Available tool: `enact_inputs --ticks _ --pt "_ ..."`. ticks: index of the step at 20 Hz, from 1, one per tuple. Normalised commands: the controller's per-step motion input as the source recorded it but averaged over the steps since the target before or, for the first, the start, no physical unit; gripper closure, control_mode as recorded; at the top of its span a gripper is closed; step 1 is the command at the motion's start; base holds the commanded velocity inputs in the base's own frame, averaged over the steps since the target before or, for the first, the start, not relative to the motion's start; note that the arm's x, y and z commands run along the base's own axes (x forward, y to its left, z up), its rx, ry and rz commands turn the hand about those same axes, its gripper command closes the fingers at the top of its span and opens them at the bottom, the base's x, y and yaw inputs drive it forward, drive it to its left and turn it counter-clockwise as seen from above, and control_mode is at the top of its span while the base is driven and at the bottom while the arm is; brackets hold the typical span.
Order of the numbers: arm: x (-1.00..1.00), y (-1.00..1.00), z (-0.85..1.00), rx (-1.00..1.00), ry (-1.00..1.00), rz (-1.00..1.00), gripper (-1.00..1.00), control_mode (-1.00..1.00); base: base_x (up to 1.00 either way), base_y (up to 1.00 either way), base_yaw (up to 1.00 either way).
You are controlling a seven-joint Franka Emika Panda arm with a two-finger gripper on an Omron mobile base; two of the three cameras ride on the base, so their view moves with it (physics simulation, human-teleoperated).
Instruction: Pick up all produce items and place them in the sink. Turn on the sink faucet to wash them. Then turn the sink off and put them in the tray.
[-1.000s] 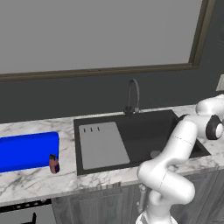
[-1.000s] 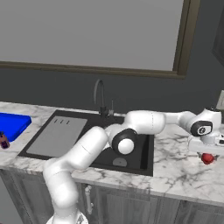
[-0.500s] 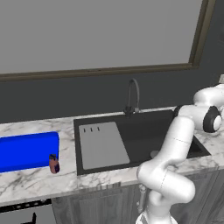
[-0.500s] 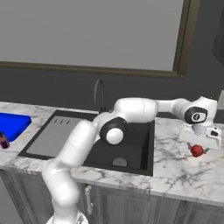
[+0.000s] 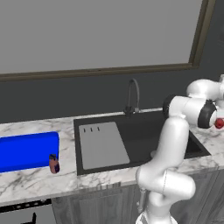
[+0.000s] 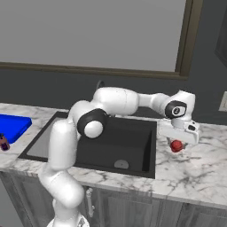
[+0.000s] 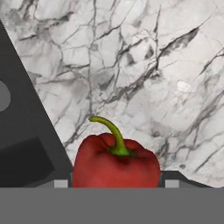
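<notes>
Red pepper (image 7: 114, 165) sat gripped between the half-open gripper (image 6: 177, 144) jaws, above the counter (image 6: 199, 164). Step: carrying produce; next, swing left, drop it in the sink (image 6: 119, 144).

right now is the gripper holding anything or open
Gripper: closed on the red pepper, holding it above the marble counter right of the sink.

Marble counter (image 6: 201, 170): blue tray (image 5: 27, 151), brown-red cylinder (image 5: 54, 164).
</notes>
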Motion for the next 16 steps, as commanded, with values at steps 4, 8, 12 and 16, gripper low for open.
enact_inputs --ticks 4,8,12,16 --pt "-0.02 0.9 0.0 -0.01 0.0 0.0 1.0 -1.0 0.0 0.0 0.0" --pt "0.0 0.9 0.0 -0.02 0.0 0.0 1.0 -1.0 0.0 0.0 0.0" --pt "0.02 0.85 0.0 0.0 0.0 0.0 1.0 -1.0 0.0 0.0 0.0" --pt "0.01 0.28 0.0 0.0 0.02 0.08 1.0 -1.0 0.0 0.0 0.0"
